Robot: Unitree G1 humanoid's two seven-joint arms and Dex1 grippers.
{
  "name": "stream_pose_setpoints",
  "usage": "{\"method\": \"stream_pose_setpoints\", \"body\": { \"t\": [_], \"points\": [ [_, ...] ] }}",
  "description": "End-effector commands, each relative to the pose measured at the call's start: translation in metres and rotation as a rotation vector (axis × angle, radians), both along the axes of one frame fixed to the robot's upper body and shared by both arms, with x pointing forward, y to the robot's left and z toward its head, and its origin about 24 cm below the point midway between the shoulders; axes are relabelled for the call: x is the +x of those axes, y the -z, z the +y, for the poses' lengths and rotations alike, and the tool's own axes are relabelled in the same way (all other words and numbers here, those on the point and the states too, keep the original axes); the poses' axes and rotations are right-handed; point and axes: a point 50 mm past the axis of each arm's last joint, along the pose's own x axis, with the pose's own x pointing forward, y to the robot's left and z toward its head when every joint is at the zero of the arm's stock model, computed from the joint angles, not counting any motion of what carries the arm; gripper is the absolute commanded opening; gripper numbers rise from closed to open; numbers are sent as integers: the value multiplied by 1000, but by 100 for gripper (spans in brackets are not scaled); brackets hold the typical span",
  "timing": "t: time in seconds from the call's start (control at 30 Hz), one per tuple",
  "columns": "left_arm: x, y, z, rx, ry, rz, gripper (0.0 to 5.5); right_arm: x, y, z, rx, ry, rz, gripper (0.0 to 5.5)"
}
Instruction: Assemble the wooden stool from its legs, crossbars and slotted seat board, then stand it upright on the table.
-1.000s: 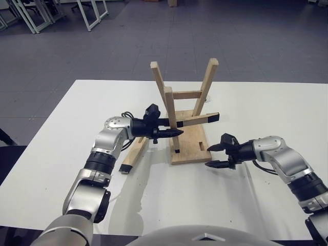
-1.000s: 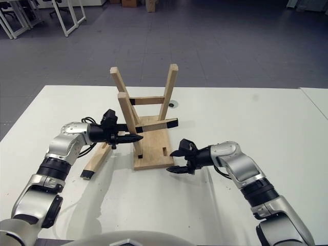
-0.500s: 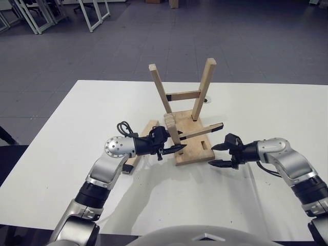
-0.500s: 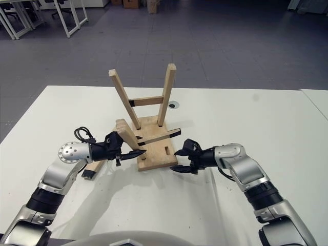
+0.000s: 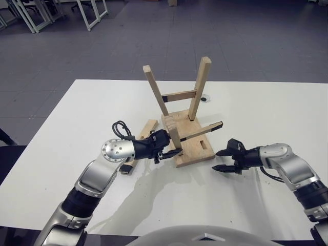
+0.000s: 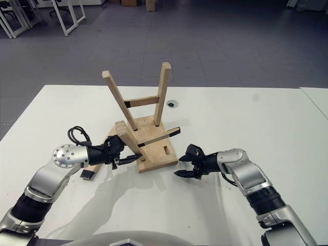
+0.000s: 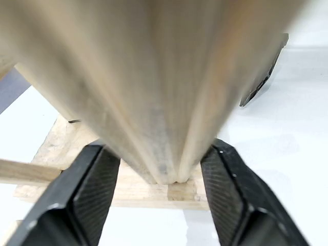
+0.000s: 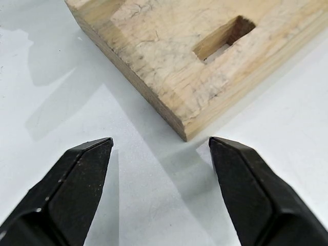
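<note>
Jaws on your left gripper [image 5: 171, 152] are clenched around a short wooden leg [image 5: 175, 137] standing at the near left corner of the seat board [image 5: 190, 152], which lies on the white table [image 5: 266, 113]. Your right gripper [image 5: 216, 160] is released, its fingers spread just off the board's near right corner without touching it. Two taller legs [image 5: 199, 87] rise from the board's far end, joined by a crossbar [image 5: 179, 96], and a second crossbar [image 5: 200, 130] runs rightward from the held leg. You have one loose leg [image 5: 147, 128] lying on the table beside the board's left edge
</note>
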Motion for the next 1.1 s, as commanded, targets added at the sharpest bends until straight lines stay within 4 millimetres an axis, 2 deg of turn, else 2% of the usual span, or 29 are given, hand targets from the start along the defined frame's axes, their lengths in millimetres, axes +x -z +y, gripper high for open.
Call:
{"method": "stream_pose_setpoints", "body": {
  "t": [0.03,0.17,0.23,0.33,0.4,0.5,0.53,0.67,0.77,0.93,1.03,1.1],
  "points": [
    [1,-14,4,7,14,-41,313,-10,14,-7,-49,38,84,348],
    [-6,-15,15,32,-6,-30,374,-7,5,-10,-23,73,70,348],
    [-18,-14,27,49,-30,29,374,0,-6,-12,-6,105,34,348],
    [-40,4,39,135,-32,157,374,19,-25,-18,1,162,-54,348],
    [-45,19,38,159,-56,212,374,30,-29,-16,12,197,-94,348],
    [-30,41,38,196,-208,187,374,38,-20,-7,21,217,-104,348],
    [-19,46,42,240,-279,138,374,39,-13,-4,13,215,-102,348],
    [11,57,47,299,-449,18,374,50,1,2,-12,232,-187,348],
    [27,60,40,287,-469,-33,374,58,3,9,-11,206,-255,348],
    [50,63,19,169,-508,-32,374,47,3,28,52,117,-241,348],
    [55,63,11,121,-513,-17,374,43,1,31,66,108,-234,348],
    [53,63,16,131,-524,-20,374,43,1,27,51,119,-234,348]
  ]
}}
